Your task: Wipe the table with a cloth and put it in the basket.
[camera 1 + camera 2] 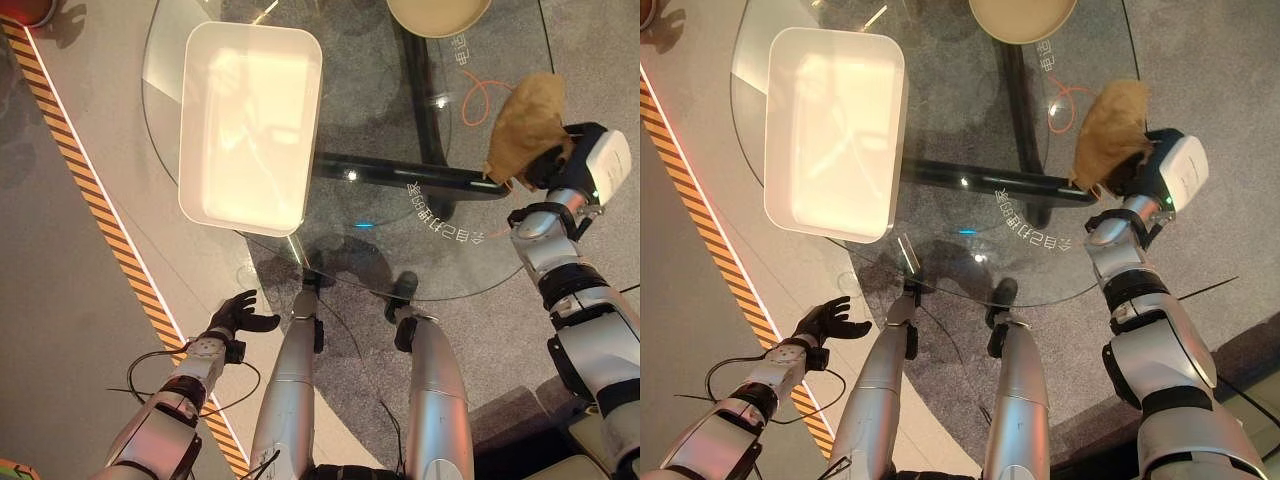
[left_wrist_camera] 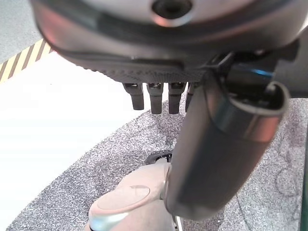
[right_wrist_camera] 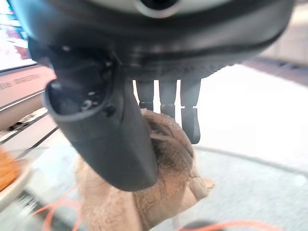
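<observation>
Round clear glass table (image 1: 400, 250) standing on dark base over grey carpet; white rectangular plastic basket (image 1: 250, 125) resting on it; tan shallow bowl (image 1: 438, 14) sitting at far edge.

A: Where do the two eye views look from?
B: From the head, straight down on the round glass worktop (image 1: 400, 150); both share the white tray (image 1: 830, 130).
A: And the wrist views?
B: Very close, along each hand. The right one faces the brown cloth (image 3: 159, 192), the left one the floor (image 2: 57, 144).
</observation>
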Robot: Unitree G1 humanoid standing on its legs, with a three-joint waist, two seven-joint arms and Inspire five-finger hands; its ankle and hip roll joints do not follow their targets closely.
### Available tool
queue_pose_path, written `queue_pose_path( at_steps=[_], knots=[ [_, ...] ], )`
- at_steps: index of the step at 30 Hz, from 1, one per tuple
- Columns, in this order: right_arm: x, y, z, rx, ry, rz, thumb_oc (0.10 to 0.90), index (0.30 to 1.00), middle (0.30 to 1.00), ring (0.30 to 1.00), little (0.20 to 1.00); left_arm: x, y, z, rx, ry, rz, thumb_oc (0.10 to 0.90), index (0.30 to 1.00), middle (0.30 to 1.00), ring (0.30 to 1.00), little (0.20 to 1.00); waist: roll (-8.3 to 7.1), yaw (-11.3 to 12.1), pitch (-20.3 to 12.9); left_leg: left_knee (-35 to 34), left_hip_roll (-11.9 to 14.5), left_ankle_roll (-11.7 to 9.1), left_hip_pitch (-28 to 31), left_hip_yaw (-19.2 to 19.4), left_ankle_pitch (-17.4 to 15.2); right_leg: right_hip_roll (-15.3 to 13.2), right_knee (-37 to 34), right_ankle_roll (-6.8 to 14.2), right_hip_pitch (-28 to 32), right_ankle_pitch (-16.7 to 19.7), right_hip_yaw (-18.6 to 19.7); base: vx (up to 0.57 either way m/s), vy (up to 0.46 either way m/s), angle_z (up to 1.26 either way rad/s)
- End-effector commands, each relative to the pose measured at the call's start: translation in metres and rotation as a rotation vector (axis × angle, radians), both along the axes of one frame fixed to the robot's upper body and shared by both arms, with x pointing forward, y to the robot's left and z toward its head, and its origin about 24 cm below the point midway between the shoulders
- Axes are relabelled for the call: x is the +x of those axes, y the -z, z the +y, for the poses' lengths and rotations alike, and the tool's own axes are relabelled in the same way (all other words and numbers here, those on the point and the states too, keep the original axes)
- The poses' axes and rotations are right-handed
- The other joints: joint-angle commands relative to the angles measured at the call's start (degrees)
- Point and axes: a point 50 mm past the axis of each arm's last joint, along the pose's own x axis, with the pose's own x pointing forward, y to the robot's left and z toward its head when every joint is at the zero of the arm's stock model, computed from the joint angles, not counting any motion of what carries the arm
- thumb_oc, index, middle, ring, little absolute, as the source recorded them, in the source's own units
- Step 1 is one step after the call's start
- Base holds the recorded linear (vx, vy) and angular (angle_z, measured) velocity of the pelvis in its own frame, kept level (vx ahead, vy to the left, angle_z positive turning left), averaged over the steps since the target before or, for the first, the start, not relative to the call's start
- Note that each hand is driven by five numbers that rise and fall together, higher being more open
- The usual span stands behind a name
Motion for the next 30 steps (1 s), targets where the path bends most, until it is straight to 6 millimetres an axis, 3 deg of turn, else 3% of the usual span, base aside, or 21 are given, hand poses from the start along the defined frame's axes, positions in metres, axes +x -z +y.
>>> queue_pose_path(
  at_steps=[1, 10, 30],
  knots=[
    [-0.003, -0.061, 0.006, -0.195, -0.105, -0.178, 0.1, 0.3, 0.3, 0.3, 0.2, -0.018, 0.012, 0.02, 0.0, -0.089, 0.049, 0.8, 0.9, 0.9, 0.9, 0.9, 0.01, 1.28, -1.53, 6.19, -1.83, 2.9, 1.1, 3.34, -8.01, 2.2, -7.39, 2.49, 0.63, 6.19, 1.78, 0.0, 0.0, 0.0],
    [0.008, -0.057, 0.061, -0.345, -0.327, -0.056, 0.1, 0.3, 0.3, 0.3, 0.2, -0.017, 0.013, 0.012, 0.004, -0.07, 0.043, 0.8, 0.9, 0.9, 0.9, 0.9, 0.15, 1.81, -1.53, 5.73, -2.31, 2.8, 1.46, 3.65, -7.82, 2.1, -7.79, 2.08, 1.12, 5.79, 1.09, 0.0, 0.0, 0.0],
    [0.013, -0.025, 0.126, -0.488, -0.574, 0.118, 0.1, 0.3, 0.3, 0.3, 0.2, -0.012, 0.016, -0.01, -0.009, -0.032, 0.04, 0.8, 0.9, 0.9, 0.9, 0.9, 1.58, 2.56, -1.53, 4.71, -2.93, 2.31, 2.26, 4.47, -6.81, 1.29, -8.12, 2.12, 1.71, 5.81, 0.53, 0.0, 0.0, 0.0]
  ],
)
